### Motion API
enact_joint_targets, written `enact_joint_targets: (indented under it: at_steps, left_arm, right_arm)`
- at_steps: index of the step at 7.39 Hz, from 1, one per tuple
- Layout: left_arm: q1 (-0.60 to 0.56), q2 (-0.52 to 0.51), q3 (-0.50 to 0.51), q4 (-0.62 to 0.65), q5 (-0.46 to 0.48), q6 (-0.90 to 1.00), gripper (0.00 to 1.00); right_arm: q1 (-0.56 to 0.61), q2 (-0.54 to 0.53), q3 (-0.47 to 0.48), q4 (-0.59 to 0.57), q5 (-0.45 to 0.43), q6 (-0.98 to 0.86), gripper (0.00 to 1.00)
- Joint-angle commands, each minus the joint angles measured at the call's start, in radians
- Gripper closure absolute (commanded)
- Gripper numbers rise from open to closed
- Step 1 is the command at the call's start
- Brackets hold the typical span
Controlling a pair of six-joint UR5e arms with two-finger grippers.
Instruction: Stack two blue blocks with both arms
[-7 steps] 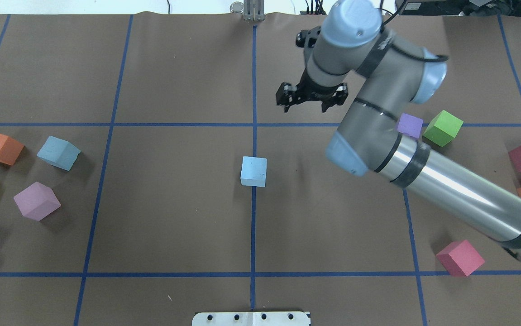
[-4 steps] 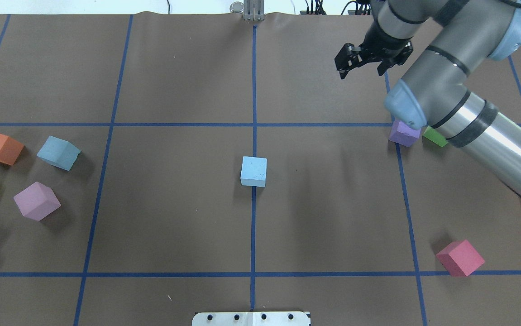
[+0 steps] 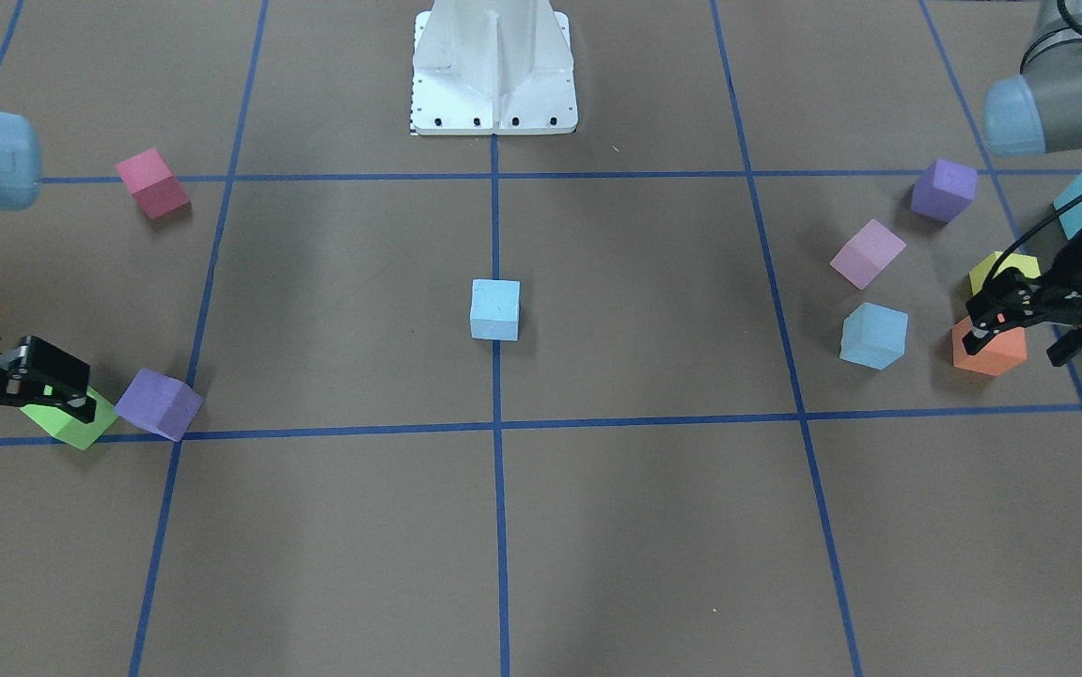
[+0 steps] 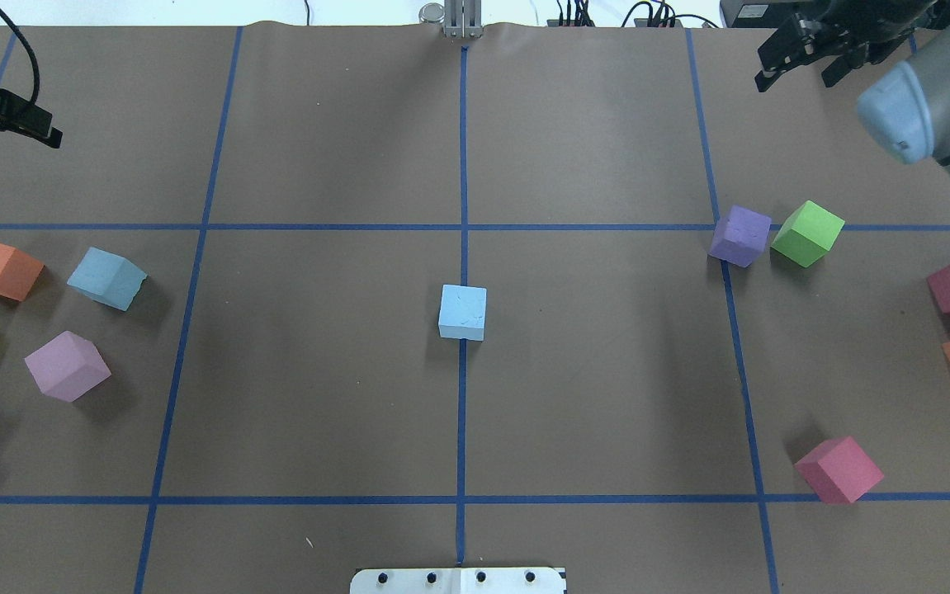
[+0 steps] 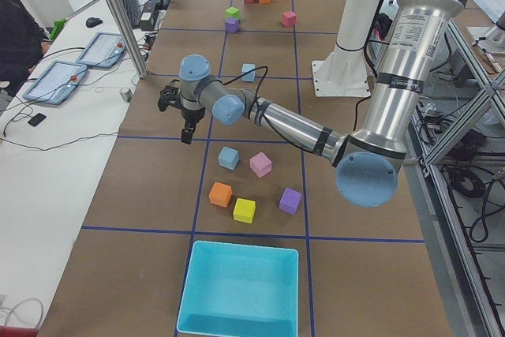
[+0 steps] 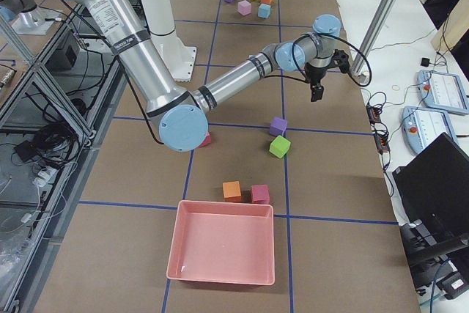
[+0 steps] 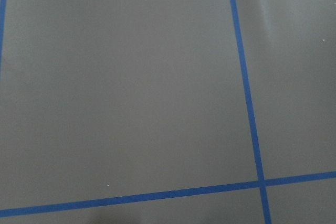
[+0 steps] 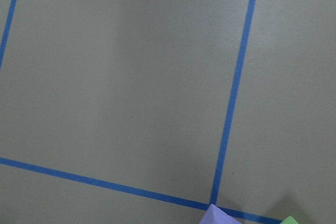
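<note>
1. Front-facing view: one blue block (image 3: pixel 494 309) sat alone on the centre line of the counter (image 3: pixel 653 527). The second blue block (image 3: pixel 873 336) lay at its 3 o'clock, with a lilac block (image 3: pixel 868 253) near at 12 o'clock and an orange block (image 3: pixel 989 348) at 3 o'clock. The left hand (image 3: pixel 1018 340) overlapped that orange block in this view, jaws apart and empty. The right hand (image 3: pixel 19 414) hung at the 9 o'clock edge by a green block (image 3: pixel 70 423), fingers spread, holding nothing.
2. Overhead view: the second blue block lay well apart from the central one, at its 9 o'clock. The right hand was at 1 o'clock, open. The left hand showed only partly at 10 o'clock.
3. Left side view: the left hand was raised above the counter, at 10 o'clock from the second blue block.
4. Right side view: the right hand pointed down at 1 o'clock from the green block.
5. Wrist views: both showed bare counter and tape lines (image 7: pixel 247 103). The right one caught a purple block (image 8: pixel 218 216) at 6 o'clock.
</note>
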Motion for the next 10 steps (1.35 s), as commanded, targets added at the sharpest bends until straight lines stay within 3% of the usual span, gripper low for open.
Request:
enact_joint_targets:
  at_steps: [1, 2, 4, 6, 7, 10]
  left_arm:
    - [0.071, -0.002, 0.014, 0.001, 0.043, 0.141, 0.02]
    - [0.097, 0.001, 0.023, 0.000, 0.045, 0.165, 0.02]
    - [0.118, 0.010, 0.032, -0.002, 0.045, 0.196, 0.02]
    - [0.128, 0.027, 0.030, -0.013, 0.045, 0.203, 0.02]
    - [0.132, 0.042, 0.032, -0.029, 0.043, 0.211, 0.02]
    - [0.134, 0.049, 0.040, -0.039, 0.042, 0.209, 0.02]
  right_arm:
    - [0.105, -0.065, 0.003, -0.005, 0.025, -0.109, 0.00]
    - [0.142, -0.080, 0.024, -0.057, 0.025, -0.171, 0.00]
    - [0.180, -0.200, 0.174, -0.216, 0.009, -0.347, 0.00]
    - [0.182, -0.330, 0.194, -0.176, -0.011, -0.453, 0.00]
    - [0.182, -0.397, 0.190, -0.095, -0.011, -0.464, 0.00]
    - [0.194, -0.505, 0.188, 0.019, -0.011, -0.476, 0.00]
